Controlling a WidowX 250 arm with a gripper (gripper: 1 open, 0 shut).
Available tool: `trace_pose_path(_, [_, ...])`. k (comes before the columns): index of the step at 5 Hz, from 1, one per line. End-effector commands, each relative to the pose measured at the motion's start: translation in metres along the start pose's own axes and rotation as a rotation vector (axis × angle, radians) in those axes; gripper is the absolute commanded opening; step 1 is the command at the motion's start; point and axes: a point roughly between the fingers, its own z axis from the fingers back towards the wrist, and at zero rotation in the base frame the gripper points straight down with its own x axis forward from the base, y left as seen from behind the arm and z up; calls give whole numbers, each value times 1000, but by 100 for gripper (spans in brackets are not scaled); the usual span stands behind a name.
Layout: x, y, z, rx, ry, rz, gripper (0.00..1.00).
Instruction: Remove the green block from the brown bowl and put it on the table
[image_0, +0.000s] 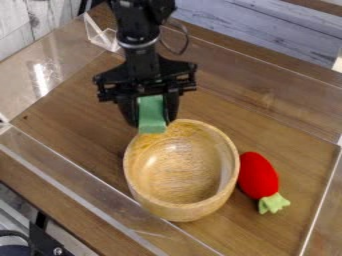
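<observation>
The green block (154, 113) hangs upright between the fingers of my gripper (152, 100), which is shut on it and points straight down. Its lower end sits at the far left rim of the brown bowl (138, 160). I cannot tell whether the block touches the rim. The round wooden bowl stands on the table (67, 115) in the middle of the view, and its inside is bare. The gripper's black body hides the top of the block.
A red strawberry toy (257, 174) with a green stem lies on the table just right of the bowl. Clear acrylic walls (54, 160) run along the table's edges at the front, left and right.
</observation>
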Motion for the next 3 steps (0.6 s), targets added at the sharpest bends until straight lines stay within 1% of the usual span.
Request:
trace_pose_path(1, [14,2,20,-28,-42,-41,0])
trace_pose_path(2, [17,16,7,-12,-53,30,0])
trace_pose_path(3, [16,28,-5,6,-61,107,0])
